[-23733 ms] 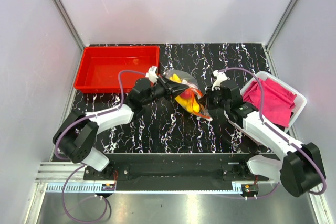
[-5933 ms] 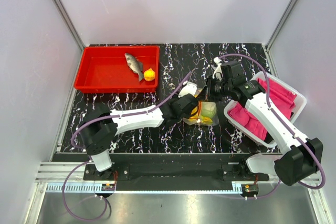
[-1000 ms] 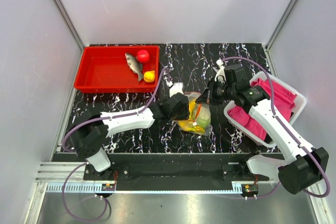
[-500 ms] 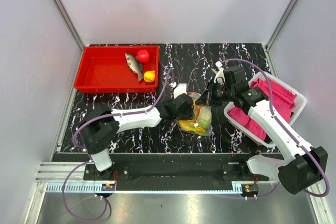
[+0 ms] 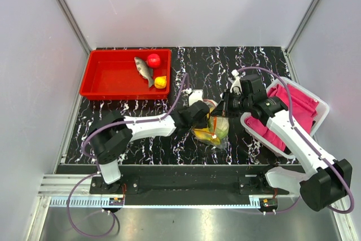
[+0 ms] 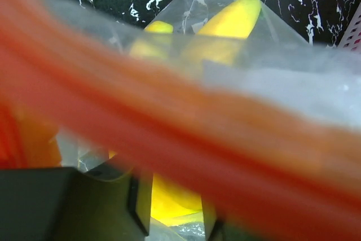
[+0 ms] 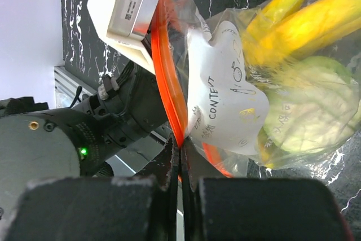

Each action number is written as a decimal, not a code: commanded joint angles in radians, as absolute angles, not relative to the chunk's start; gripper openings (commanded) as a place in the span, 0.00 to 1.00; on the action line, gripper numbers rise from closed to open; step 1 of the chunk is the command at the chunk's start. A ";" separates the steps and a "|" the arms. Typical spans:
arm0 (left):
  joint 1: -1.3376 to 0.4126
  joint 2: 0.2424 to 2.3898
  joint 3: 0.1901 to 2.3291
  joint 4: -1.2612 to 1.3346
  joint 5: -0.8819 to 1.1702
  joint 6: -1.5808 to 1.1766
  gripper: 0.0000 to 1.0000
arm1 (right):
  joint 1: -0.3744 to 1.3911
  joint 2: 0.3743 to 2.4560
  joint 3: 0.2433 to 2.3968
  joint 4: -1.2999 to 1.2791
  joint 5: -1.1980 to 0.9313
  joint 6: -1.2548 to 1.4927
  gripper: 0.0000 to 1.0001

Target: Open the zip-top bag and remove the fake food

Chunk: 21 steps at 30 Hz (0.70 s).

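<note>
The zip-top bag lies at mid table, clear with an orange-red zip strip. My right gripper is shut on that strip and holds the mouth up. My left gripper reaches into the mouth, its jaws closed against a yellow banana bunch. A green piece lies in the bag under the bananas. Out of the bag, in the red tray, lie the grey fish, the red round fruit and the small yellow-orange fruit.
A white bin of pink cloth stands at the right, under my right arm. The bag carries a white written label. Grey walls close in the black marbled table on three sides.
My left gripper has pushed lower into the bag mouth and its jaws have narrowed on the yellow piece. The right gripper keeps its pinch on the strip.
</note>
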State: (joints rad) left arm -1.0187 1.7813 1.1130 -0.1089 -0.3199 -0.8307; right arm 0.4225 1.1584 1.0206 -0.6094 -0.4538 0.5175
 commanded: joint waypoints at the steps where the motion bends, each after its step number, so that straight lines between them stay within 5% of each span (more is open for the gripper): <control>1: -1.025 1.740 1.130 -0.153 -0.364 -0.752 0.16 | 0.419 1.131 1.000 -0.598 -0.430 0.494 0.00; 5: -1.025 1.689 1.163 -0.176 -0.374 -0.698 0.00 | 0.419 1.132 0.996 -0.603 -0.394 0.469 0.00; 21: -1.028 1.644 1.294 -0.225 -0.419 -0.715 0.00 | 0.419 1.148 1.020 -0.609 -0.432 0.433 0.00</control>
State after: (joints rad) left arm -1.0203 1.6672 1.1950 -0.2577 -0.3492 -0.7040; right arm 0.4225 1.1591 0.9939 -0.6144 -0.4053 0.4484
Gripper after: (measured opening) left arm 0.355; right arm 0.007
